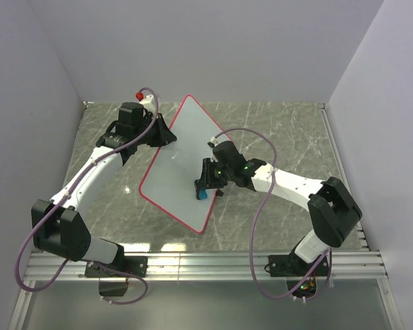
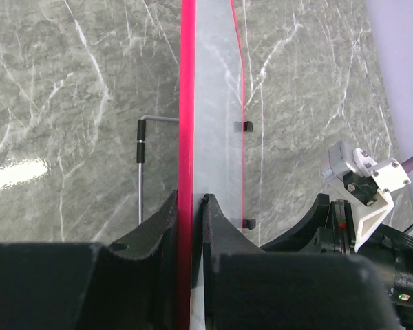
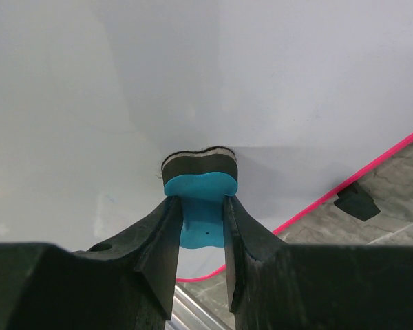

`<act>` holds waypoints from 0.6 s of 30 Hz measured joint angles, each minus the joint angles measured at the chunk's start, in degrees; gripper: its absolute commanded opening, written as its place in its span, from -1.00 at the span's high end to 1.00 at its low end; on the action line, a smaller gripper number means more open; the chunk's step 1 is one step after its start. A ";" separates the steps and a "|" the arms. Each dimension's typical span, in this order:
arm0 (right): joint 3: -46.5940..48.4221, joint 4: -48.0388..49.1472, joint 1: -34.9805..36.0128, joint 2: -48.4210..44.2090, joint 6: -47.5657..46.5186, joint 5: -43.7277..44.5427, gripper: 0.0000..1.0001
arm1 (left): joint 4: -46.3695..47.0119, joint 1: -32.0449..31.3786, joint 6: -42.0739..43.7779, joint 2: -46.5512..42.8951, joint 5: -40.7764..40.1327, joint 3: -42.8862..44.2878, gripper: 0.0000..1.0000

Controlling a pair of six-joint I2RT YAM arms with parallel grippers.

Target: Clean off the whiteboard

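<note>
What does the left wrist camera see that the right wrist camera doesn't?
Only the left wrist view shows the left gripper pinching the whiteboard by its red edge, and a thin bent metal rod lying on the table. Only the right wrist view shows the right gripper holding the blue eraser against the board's white face. Both show the whiteboard's red rim and some grey marble table.

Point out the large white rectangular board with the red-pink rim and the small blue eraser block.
Large white rectangular board with red-pink rim (image 1: pixel 175 172): top external view, bare centre of its white face.
Small blue eraser block (image 3: pixel 199 189): right wrist view, its blue back.
</note>
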 measured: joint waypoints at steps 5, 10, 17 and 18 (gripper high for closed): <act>0.02 -0.09 0.44 -0.63 -0.66 0.26 1.00 | 0.02 0.00 -0.15 0.00 0.00 0.00 0.99; 0.00 -0.59 0.76 -1.36 -0.68 1.60 1.00 | -0.02 -0.02 -0.74 0.00 0.02 0.13 0.99; -1.40 -0.87 -3.08 -1.40 -0.07 3.89 1.00 | -0.55 -0.22 -1.55 -0.02 0.11 0.66 0.99; -1.99 -1.20 -4.55 -1.33 0.07 4.72 1.00 | -0.57 -0.37 -1.57 -0.02 0.15 0.76 0.99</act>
